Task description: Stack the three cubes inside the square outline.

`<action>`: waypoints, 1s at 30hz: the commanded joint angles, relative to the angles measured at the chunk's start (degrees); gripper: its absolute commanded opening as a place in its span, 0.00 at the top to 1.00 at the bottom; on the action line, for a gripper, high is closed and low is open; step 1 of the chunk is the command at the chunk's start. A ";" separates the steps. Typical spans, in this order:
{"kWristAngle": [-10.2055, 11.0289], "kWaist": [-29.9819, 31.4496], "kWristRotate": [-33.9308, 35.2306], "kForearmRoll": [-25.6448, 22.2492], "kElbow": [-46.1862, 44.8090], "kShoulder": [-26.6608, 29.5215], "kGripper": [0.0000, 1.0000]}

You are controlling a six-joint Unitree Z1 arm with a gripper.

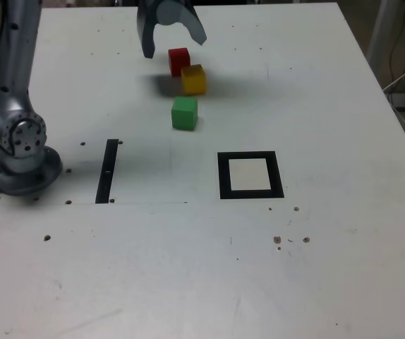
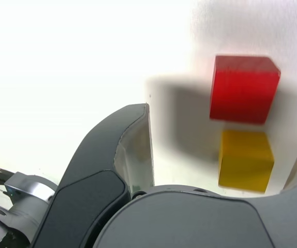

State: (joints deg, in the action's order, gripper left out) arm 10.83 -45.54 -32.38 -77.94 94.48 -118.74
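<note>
You've got the gripper (image 1: 177, 44) jaws wide, nothing held. Red cube (image 2: 244, 90) & yellow cube (image 2: 246, 161) sit between/just ahead of the jaws, approx.; green cube (image 1: 185, 114) is past yellow, outside the jaws. Black square outline (image 1: 224, 176) is well apart from the jaws, no cubes in it. 0 of 3 stacked; all 3 left to do.

In the exterior view, the upper edge cuts off the gripper (image 1: 176, 44) and the arm (image 1: 17, 42) reaching to it. In the wrist view, one jaw runs out of frame at the right edge, and the arm's base (image 2: 11, 212) is cropped at the lower left corner.
</note>
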 commanded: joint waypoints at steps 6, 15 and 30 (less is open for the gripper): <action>0.06 -1.10 -0.26 -0.31 3.02 -4.04 0.03; 0.29 -2.07 -0.46 -0.45 5.48 -8.60 0.13; 0.33 -2.14 -1.21 0.92 5.99 -9.98 0.67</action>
State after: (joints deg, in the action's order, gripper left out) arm 11.06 -47.66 -33.51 -77.10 100.59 -128.39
